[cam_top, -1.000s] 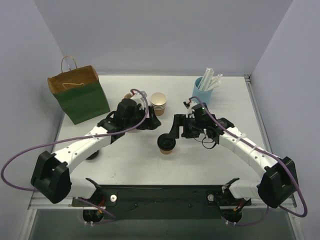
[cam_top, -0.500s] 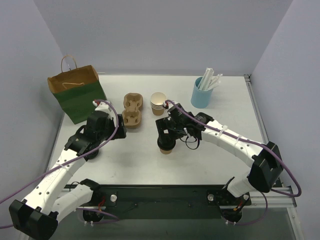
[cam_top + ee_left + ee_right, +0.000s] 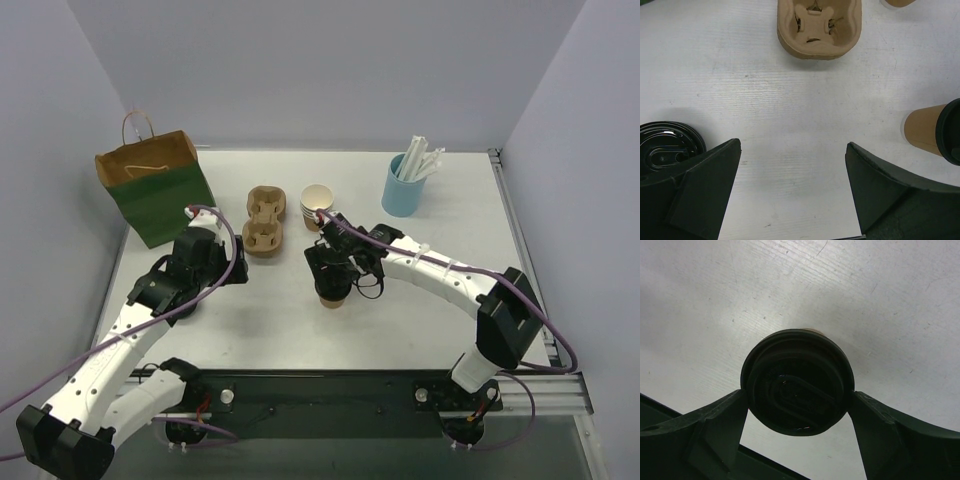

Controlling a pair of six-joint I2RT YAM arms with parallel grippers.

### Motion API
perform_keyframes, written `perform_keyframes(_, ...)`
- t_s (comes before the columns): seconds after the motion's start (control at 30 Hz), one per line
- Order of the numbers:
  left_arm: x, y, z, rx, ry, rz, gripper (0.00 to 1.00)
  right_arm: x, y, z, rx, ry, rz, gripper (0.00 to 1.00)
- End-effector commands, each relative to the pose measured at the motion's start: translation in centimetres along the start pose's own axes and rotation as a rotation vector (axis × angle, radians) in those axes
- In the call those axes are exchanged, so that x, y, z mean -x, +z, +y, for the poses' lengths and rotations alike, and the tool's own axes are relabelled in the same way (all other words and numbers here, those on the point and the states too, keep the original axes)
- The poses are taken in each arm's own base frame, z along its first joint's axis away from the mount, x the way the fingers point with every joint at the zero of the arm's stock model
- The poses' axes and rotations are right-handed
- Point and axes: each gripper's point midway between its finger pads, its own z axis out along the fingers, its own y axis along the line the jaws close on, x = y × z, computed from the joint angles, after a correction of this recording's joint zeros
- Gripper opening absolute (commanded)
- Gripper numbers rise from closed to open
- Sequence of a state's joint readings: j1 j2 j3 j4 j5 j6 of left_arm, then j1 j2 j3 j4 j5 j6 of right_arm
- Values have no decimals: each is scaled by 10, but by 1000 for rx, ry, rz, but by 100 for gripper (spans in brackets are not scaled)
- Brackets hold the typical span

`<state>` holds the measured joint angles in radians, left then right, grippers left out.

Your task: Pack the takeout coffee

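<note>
Your left gripper (image 3: 792, 147) hangs wide apart over the table (image 3: 765, 100), holding nothing. Mid-table, your right gripper (image 3: 798, 392) is clamped on the takeout coffee (image 3: 797, 372) at its lid. Beyond stand the cup carrier (image 3: 265, 222) and stacked cups (image 3: 316, 205).

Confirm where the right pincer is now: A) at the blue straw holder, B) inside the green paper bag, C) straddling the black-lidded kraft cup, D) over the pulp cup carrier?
C: the right wrist view shows the right pincer with one finger on each side of the black lid of the takeout coffee; whether it is actually gripping is unclear.
</note>
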<state>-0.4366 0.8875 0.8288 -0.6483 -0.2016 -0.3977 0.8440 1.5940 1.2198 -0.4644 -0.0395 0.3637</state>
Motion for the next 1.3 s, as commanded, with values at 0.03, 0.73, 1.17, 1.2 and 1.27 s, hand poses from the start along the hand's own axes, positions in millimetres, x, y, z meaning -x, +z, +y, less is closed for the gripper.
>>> perform_keyframes(0.03, 10, -6, 3, 9, 5, -40, 96, -14, 6, -10, -82, -12, 53, 77)
perform_keyframes(0.73, 9, -8, 9, 37, -7, -45, 96, -36, -13, -97, -311, 201, 58, 62)
perform_keyframes(1.17, 4, -5, 5, 30, 6, -27, 96, -88, -62, -259, -609, 683, 24, 64)
perform_keyframes(1.2, 3, -5, 5, 30, 8, -24, 96, -91, -64, -263, -612, 702, 20, 64)
perform_keyframes(1.27, 3, -5, 4, 29, 10, -26, 96, -94, -68, -271, -609, 733, 11, 66)
